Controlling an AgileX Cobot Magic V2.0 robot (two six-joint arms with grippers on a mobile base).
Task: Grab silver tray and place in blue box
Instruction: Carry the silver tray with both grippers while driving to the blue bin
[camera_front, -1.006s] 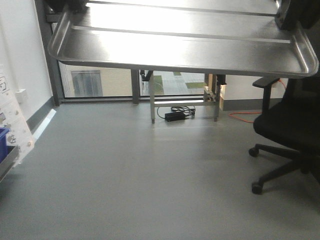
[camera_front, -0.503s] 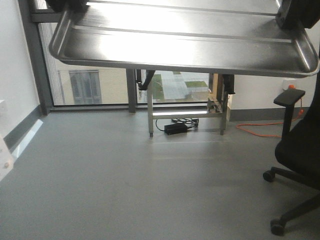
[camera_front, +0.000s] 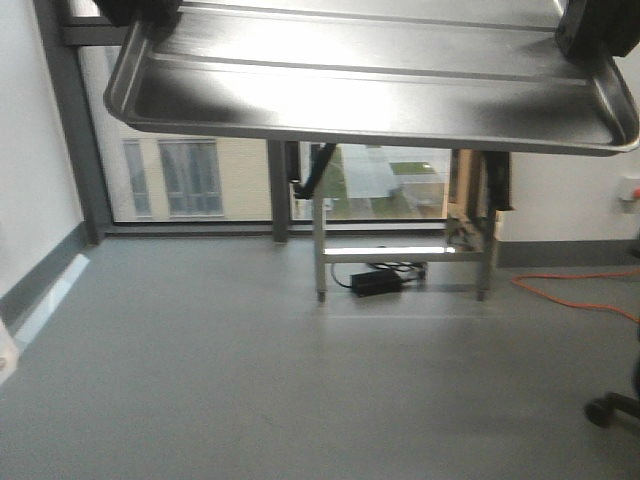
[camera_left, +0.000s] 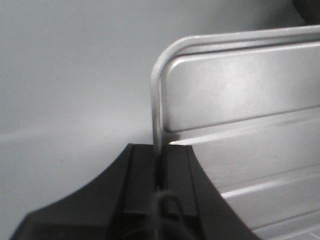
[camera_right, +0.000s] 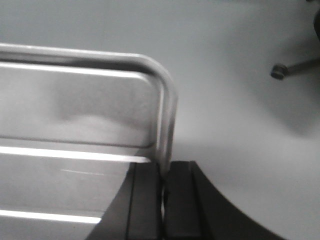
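The silver tray (camera_front: 370, 100) hangs high across the top of the front view, level, its ridged floor showing. My left gripper (camera_front: 140, 12) is shut on the tray's left rim; in the left wrist view the gripper (camera_left: 159, 172) pinches the rim of the tray (camera_left: 240, 100) between its black fingers. My right gripper (camera_front: 595, 25) is shut on the right rim; in the right wrist view the gripper (camera_right: 164, 187) clamps the edge of the tray (camera_right: 75, 115). The blue box is out of view.
Grey floor (camera_front: 250, 380) stretches ahead to a window wall (camera_front: 200, 180). A small metal table (camera_front: 400, 250) with a black power brick (camera_front: 377, 283) under it stands by the window. An orange cable (camera_front: 575, 295) lies at right. A chair wheel (camera_front: 605, 410) shows at the right edge.
The whole view has swung left: the metal table and cable slid right, the black chair has almost left the frame, and the left wall's white fittings are gone. The tray stays held.
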